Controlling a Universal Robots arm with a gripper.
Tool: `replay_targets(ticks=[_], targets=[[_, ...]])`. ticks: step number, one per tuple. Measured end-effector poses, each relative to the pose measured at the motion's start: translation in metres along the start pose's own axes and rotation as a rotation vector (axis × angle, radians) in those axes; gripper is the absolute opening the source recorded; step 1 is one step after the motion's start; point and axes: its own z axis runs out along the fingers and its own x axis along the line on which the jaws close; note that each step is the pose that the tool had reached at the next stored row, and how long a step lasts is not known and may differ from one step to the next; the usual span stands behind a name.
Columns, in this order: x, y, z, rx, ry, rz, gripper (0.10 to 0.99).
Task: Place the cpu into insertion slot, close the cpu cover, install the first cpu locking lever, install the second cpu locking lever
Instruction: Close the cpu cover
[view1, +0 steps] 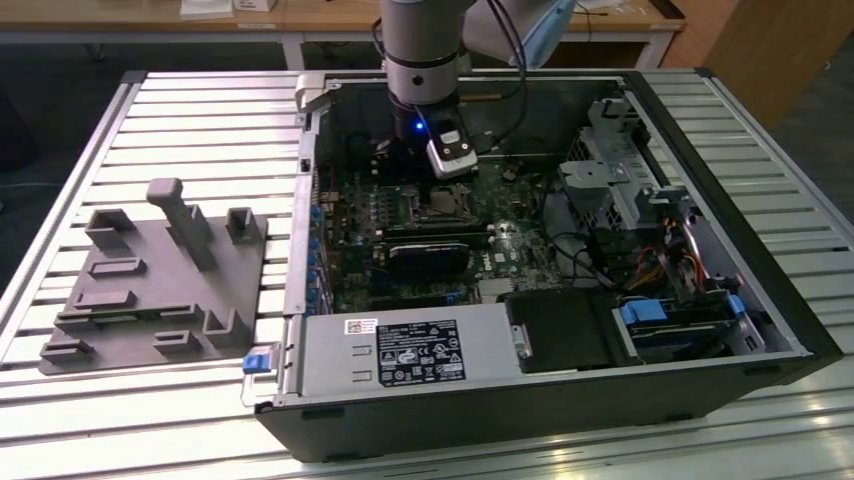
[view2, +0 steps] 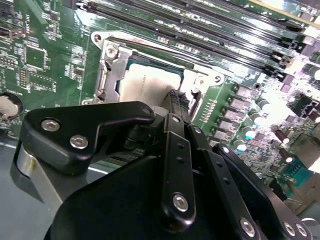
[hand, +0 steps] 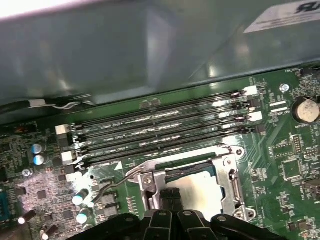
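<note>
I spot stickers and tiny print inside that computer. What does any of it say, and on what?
Black label on the grey metal box: white print, too small to read.
Small white sticker beside it: too small.
White sticker on the case wall: blurred, cut off.
Circuit board markings: blurred.
Nothing can be quoted.

Open for work: a black computer case (view1: 534, 425) lies on a slatted metal worktop (view1: 200, 110), with a grey moulded fixture (view1: 140, 290) beside it at the exterior view's left. Inside, a green circuit board (view1: 523, 200) carries long memory slots (hand: 165, 127) and a coin battery (hand: 306, 110).
</note>
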Motion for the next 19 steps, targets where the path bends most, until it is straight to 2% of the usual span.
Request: replay_targets(ticks=[12,19], targets=[[-0.0150,0.0034,0.0007,-0.001,0.0004,0.000,0.106],[-0.0159,0.0037,-0.0041,-0.002,0.0003,0.000,0.106]])
